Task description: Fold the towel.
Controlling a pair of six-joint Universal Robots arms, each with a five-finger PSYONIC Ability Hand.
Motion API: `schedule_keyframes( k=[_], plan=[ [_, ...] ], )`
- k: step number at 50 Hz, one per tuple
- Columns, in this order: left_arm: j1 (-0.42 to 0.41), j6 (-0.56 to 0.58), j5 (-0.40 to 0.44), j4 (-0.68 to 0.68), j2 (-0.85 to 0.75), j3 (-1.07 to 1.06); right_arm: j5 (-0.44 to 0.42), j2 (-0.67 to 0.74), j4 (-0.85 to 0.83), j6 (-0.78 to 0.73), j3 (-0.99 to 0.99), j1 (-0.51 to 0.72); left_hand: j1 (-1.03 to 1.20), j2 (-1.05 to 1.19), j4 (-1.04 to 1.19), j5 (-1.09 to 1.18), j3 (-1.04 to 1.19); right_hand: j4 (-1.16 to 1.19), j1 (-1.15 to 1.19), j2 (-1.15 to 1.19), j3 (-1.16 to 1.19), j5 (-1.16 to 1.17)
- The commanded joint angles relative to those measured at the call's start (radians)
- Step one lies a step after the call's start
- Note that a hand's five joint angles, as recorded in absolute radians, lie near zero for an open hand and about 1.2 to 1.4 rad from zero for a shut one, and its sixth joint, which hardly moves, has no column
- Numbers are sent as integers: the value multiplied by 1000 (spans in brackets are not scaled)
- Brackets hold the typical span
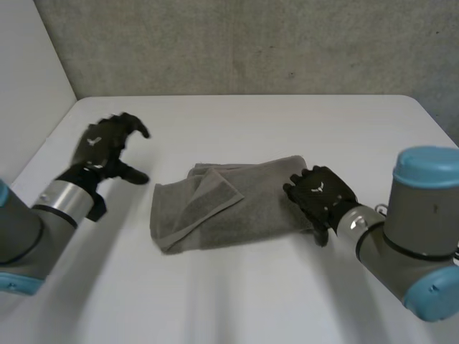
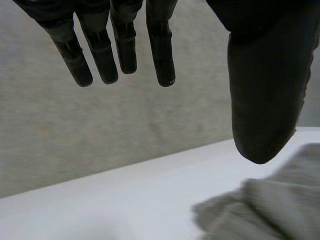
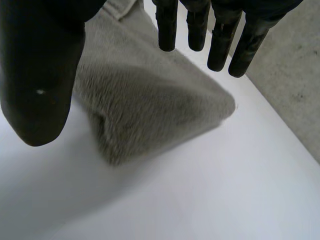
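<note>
Towel (image 1: 229,208): plain mid-grey on both faces, no print, with a slightly lighter line along the hem of the turned-over flap.
Table (image 1: 251,122): plain white.
Left hand (image 1: 107,147) and right hand (image 1: 319,192): black, each with a small white mark on its back.
Left arm (image 1: 25,229) and right arm (image 1: 423,236): grey body, bright metal wrist band, light-blue cap.
Wall (image 1: 251,43) beyond the table's far edge: grey, mottled with darker specks.
Panel (image 1: 29,64) at the table's left edge: plain off-white.

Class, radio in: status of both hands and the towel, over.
Left hand open, off towel. Right hand open at its right end. Towel part-folded, nothing blocking.
</note>
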Motion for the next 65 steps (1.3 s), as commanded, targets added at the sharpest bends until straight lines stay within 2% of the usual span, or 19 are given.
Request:
schedule_keyframes(
  k=[1,2,4,10,14,19,24,26,31,36,41,45,51,54,56,58,59,61,65],
  plan=[
    [-130,31,31,-76,-62,33,-3,2,-103,10,65,-27,6,5,4,13,-3,-8,-18,-14,-1,4],
    [-130,31,31,-76,-62,33,-3,3,-107,10,64,-27,6,5,4,13,-3,-8,-18,-14,-2,4],
    [-198,46,32,-114,-112,76,-2,3,-109,10,67,-26,6,5,4,13,-3,-8,-18,-14,-2,4],
    [-264,49,26,-168,-217,153,0,3,-115,10,76,-18,3,2,1,10,-6,-8,-18,-14,-2,4],
    [-267,58,23,-173,-253,165,1,3,-124,10,80,-15,6,5,4,13,-3,-8,-18,-14,-2,4],
    [-271,130,11,-170,-286,179,1,3,-132,10,87,-17,24,22,22,31,14,-8,-18,-14,-2,4],
    [-270,198,-71,-170,-297,197,1,3,-132,10,87,-20,24,22,22,31,14,-8,-18,-14,-2,4],
    [-262,210,-150,-167,-297,205,1,3,-133,10,87,-18,24,22,22,31,14,-8,-18,-14,-2,4],
    [-239,212,-234,-168,-292,211,1,3,-132,8,88,-15,18,17,16,25,9,-8,-18,-14,-2,4],
    [-160,213,-296,-173,-274,205,1,3,-132,8,88,-15,18,16,16,25,9,-8,-18,-14,-2,4],
    [-74,212,-314,-173,-229,180,1,3,-132,8,88,-15,12,11,10,19,3,-8,-18,-14,-2,4],
    [-41,207,-310,-174,-218,153,1,3,-132,8,91,-15,9,8,7,16,0,-8,-18,-14,-2,4],
    [-40,207,-302,-178,-195,105,1,3,-133,8,94,-15,3,2,1,10,-6,-8,-18,-14,-2,4],
    [-54,206,-268,-178,-160,67,1,3,-133,8,94,-15,3,2,1,10,-6,-8,-18,-14,-2,4],
    [-60,206,-230,-178,-135,47,1,3,-133,8,96,-15,1,-1,-2,7,-9,-8,-18,-14,-2,4],
    [-80,204,-131,-178,-74,10,1,3,-133,5,97,-15,18,16,16,25,8,-8,-18,-14,-2,4],
    [-80,204,-130,-178,-74,10,1,3,-133,5,97,-15,18,16,16,25,9,-8,-18,-14,-2,4],
    [-87,213,-31,-178,-19,-33,3,3,-133,2,97,-15,36,34,33,42,26,-8,-18,-14,-2,4],
    [-87,212,21,-179,16,-68,3,3,-133,0,97,-15,68,66,66,75,58,-8,-18,-14,-2,4]
  ],
)
